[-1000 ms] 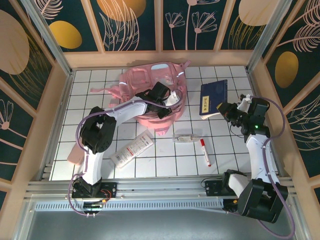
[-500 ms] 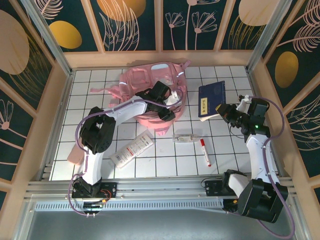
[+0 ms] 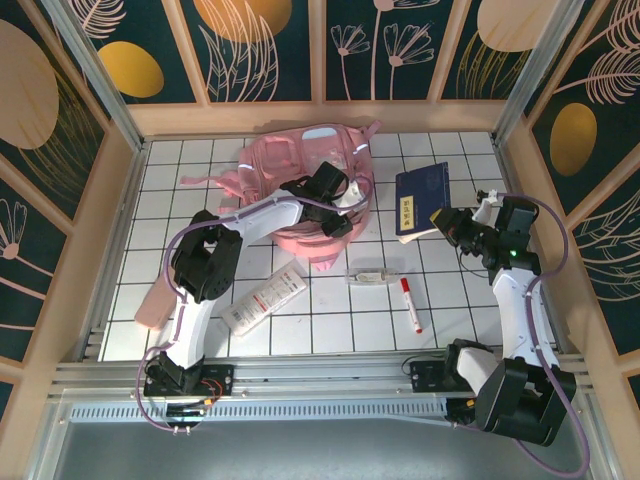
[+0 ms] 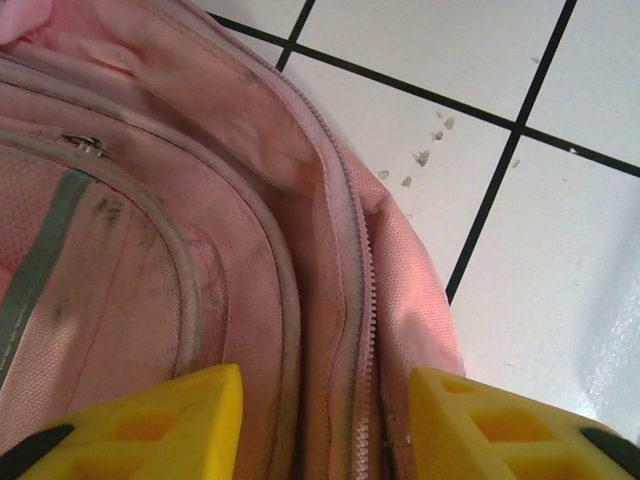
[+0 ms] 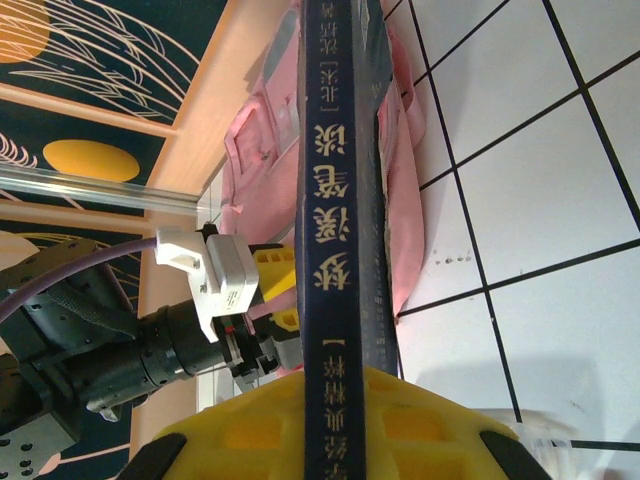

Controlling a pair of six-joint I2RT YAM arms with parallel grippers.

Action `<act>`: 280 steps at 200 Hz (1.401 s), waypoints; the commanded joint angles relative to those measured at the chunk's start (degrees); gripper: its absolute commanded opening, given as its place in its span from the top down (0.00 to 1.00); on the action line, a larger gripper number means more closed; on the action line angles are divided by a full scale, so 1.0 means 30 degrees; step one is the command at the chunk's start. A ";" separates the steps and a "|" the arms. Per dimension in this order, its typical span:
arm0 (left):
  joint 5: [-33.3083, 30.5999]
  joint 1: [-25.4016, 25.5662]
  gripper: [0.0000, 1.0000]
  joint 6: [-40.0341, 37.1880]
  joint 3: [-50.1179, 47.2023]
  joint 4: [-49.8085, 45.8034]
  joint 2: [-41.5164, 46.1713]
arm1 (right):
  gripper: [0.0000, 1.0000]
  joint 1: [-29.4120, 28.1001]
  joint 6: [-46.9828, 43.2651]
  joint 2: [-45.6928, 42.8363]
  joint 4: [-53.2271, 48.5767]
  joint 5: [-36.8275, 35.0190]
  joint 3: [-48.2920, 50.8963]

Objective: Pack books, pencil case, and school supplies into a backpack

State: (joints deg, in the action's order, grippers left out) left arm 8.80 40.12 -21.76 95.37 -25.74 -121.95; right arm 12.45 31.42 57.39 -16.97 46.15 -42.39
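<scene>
Left hand (image 4: pixel 322 420) spread astride the backpack (image 4: pixel 150 250) zip — right hand (image 3: pixel 447 222) pinches the navy book (image 3: pixel 424 193).

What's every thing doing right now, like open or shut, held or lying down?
backpack, lying slumped on the table
book, closed, held on edge
marker, capped, lying loose on the table
left gripper, open, fingers either side of the backpack's zip
right gripper, shut on the book
</scene>
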 commanded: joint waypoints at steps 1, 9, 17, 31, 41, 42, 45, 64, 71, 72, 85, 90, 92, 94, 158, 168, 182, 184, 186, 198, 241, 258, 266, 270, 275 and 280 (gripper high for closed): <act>-0.0034 -0.0164 0.50 -0.0183 0.0348 -0.0997 -0.0365 | 1.00 0.0187 -0.0092 -0.0419 0.0723 0.0466 -0.0566; 0.0084 -0.0168 0.52 -0.0232 0.0351 -0.1106 -0.0395 | 1.00 0.0194 -0.0056 -0.0408 0.0764 0.0466 -0.0576; -0.0087 -0.0184 0.62 -0.0214 0.0322 -0.1078 -0.0423 | 1.00 0.0187 -0.0044 -0.0408 0.0793 0.0466 -0.0573; -0.0934 -0.0186 0.87 -0.0037 0.0388 -0.1080 -0.0454 | 1.00 0.0201 -0.0098 -0.0443 0.0737 0.0415 -0.0640; -0.1306 -0.0179 1.00 0.0009 0.0586 -0.1132 -0.0427 | 1.00 0.0187 -0.0158 -0.0464 0.0611 0.0379 -0.0693; -0.1328 -0.0184 1.00 0.0013 0.0614 -0.1125 -0.0411 | 1.00 0.0187 -0.0174 -0.0465 0.0615 0.0379 -0.0693; -0.1388 -0.0163 1.00 0.0042 0.0659 -0.1127 -0.0338 | 1.00 0.0187 -0.0188 -0.0474 0.0596 0.0378 -0.0719; -0.1620 -0.0162 1.00 0.0084 0.0518 -0.0402 0.0342 | 1.00 0.0187 -0.0281 -0.0511 0.0436 0.0562 -0.0564; -0.1623 -0.0160 1.00 0.0026 0.0388 -0.0050 0.0705 | 1.00 0.0136 -0.0185 -0.0525 0.0485 0.0773 -0.0376; -0.1616 -0.0160 1.00 0.0026 0.0382 0.0002 0.0741 | 1.00 0.0118 -0.0158 -0.0539 0.0507 0.0810 -0.0330; -0.1743 -0.0166 1.00 -0.0204 0.0361 0.0279 0.1434 | 1.00 -0.0065 -0.0039 -0.0599 0.0676 0.1495 0.0137; -0.1858 -0.0175 1.00 -0.0271 0.0427 0.0346 0.1658 | 1.00 -0.0173 -0.0094 -0.0611 0.0621 0.1708 0.0234; -0.1924 -0.0164 1.00 -0.0297 0.0455 0.0390 0.1759 | 1.00 -0.0225 -0.0129 -0.0591 0.0597 0.1780 0.0285; -0.1977 -0.0168 1.00 -0.0304 0.0477 0.0431 0.1894 | 1.00 -0.0261 -0.0167 -0.0585 0.0532 0.1856 0.0313; -0.3521 -0.0135 1.00 -0.2827 0.0641 0.2376 0.5068 | 1.00 -0.3368 0.1597 -0.0220 0.1706 0.4282 0.1583; -0.3754 -0.0117 1.00 -0.3089 0.0648 0.2943 0.5513 | 1.00 -0.4668 0.2302 -0.0019 0.2383 0.3806 0.1727; -0.3913 -0.0072 1.00 -0.3554 0.0549 0.3825 0.6176 | 1.00 -0.6449 0.3814 0.0414 0.4332 0.3228 0.2176; -0.3910 -0.0057 1.00 -0.3630 0.0530 0.3941 0.6251 | 1.00 -0.6672 0.3982 0.0530 0.4674 0.3156 0.2258; -0.3902 -0.0068 1.00 -0.3722 0.0511 0.4079 0.6342 | 1.00 -0.6853 0.4288 0.0596 0.5001 0.3057 0.2344; -0.3769 0.0026 1.00 -0.4275 0.0336 0.4772 0.6813 | 1.00 -0.7750 0.6014 0.1130 0.6811 0.2277 0.2875; -0.3721 0.0263 1.00 -0.6644 -0.0587 0.6590 0.7808 | 1.00 -1.0219 1.2005 0.4839 1.5550 0.0979 0.4173; -0.3135 0.0276 1.00 -0.6739 -0.0456 0.6825 0.8364 | 1.00 -1.1338 1.3374 0.6657 1.8006 0.0261 0.3412; -0.2895 0.0267 1.00 -0.6385 -0.0208 0.6777 0.8350 | 1.00 -1.1724 1.3612 0.7418 1.8349 -0.0207 0.2846; -0.2738 0.0270 1.00 -0.6252 -0.0035 0.6738 0.8304 | 1.00 -1.1907 1.3677 0.7732 1.8358 -0.0468 0.2593; -0.2623 0.0279 1.00 -0.6105 0.0175 0.6625 0.8284 | 1.00 -1.2058 1.3744 0.8157 1.8486 -0.0761 0.2212; -0.2477 0.0268 1.00 -0.6012 0.0380 0.6498 0.8203 | 1.00 -1.2193 1.3809 0.8523 1.8705 -0.1057 0.1903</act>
State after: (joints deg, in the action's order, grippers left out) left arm -1.87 40.51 -39.20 93.14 -13.28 -100.75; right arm -21.89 66.78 79.22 25.47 47.46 -31.40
